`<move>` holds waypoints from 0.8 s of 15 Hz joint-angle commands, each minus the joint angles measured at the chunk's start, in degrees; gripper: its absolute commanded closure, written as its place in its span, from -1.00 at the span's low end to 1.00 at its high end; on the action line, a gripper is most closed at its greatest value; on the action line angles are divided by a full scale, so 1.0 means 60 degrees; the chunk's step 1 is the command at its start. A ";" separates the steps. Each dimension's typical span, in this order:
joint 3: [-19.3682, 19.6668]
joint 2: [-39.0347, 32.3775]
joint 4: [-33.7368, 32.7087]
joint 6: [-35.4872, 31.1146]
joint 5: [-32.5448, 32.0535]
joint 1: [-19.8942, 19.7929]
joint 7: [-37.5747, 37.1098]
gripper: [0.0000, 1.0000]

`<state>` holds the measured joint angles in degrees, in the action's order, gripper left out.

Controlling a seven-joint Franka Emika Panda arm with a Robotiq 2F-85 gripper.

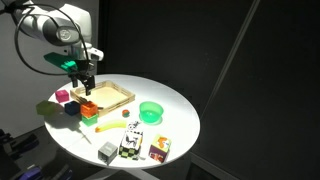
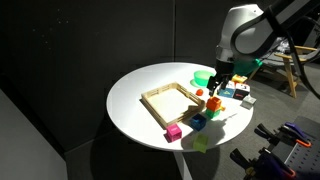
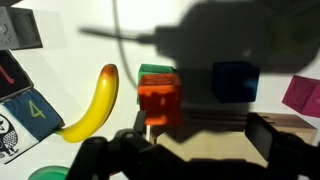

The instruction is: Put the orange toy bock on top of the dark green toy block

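Note:
The orange block sits on top of the dark green block, whose edge shows just behind it in the wrist view. The stack stands next to the wooden tray in both exterior views. My gripper is open and empty. It hovers just above the stack, and the orange block is by its left finger, not between the jaws.
A wooden tray lies mid-table. A blue block and a pink block stand beside the stack. A banana, a green bowl, picture cubes and small boxes lie around the round white table.

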<state>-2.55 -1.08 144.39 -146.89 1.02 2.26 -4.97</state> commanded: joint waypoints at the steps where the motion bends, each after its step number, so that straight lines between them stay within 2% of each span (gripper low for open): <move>1: -0.0025 0.1305 0.0278 0.1260 0.0403 0.0043 0.0238 -1.00; 4: 0.0031 0.2063 0.0228 0.1963 0.0458 0.0037 0.0290 -1.00; 12: 0.0117 0.3833 0.0249 0.2841 0.0353 0.0027 0.0295 -1.00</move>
<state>-2.45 16.92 144.69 -132.55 2.33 2.39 -4.96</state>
